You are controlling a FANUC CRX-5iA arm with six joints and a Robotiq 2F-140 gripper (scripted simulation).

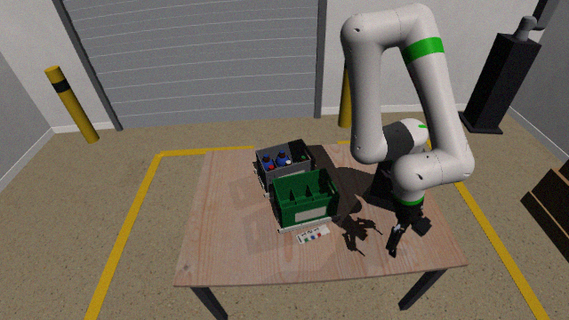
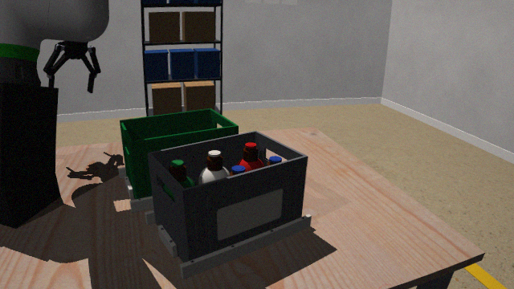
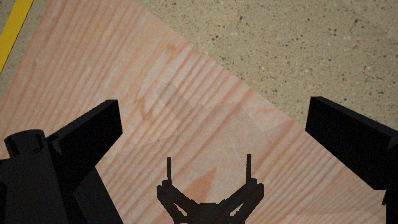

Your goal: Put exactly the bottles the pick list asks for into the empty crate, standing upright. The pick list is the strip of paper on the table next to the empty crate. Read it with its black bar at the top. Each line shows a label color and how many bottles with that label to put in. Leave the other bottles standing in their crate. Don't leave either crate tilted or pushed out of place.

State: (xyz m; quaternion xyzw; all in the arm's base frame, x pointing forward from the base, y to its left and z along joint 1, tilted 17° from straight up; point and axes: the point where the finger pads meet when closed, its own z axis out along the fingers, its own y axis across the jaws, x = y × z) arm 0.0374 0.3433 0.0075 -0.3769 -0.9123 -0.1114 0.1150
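1. the hand (image 2: 71,76) is held above the table (image 1: 231,249), its fingers spread fully apart with nothing between them.
2. the green crate (image 1: 304,200) is seen well apart from the hand, with no bottles in it.
3. the pick list (image 1: 313,234) is laid between the hand and the green crate, just beside the crate.
4. beyond the green crate, farther from the hand, the dark crate (image 2: 241,209) is set touching it; the bottles (image 2: 214,166) are stood upright inside.

Light is even and moderately bright, falling from above and behind the arm (image 1: 400,89). Hard dark shadows of the arm and the open gripper (image 2: 71,66) lie on the table (image 1: 231,249) beside the green crate (image 1: 304,200). All views are soft, slightly grainy, without glare.
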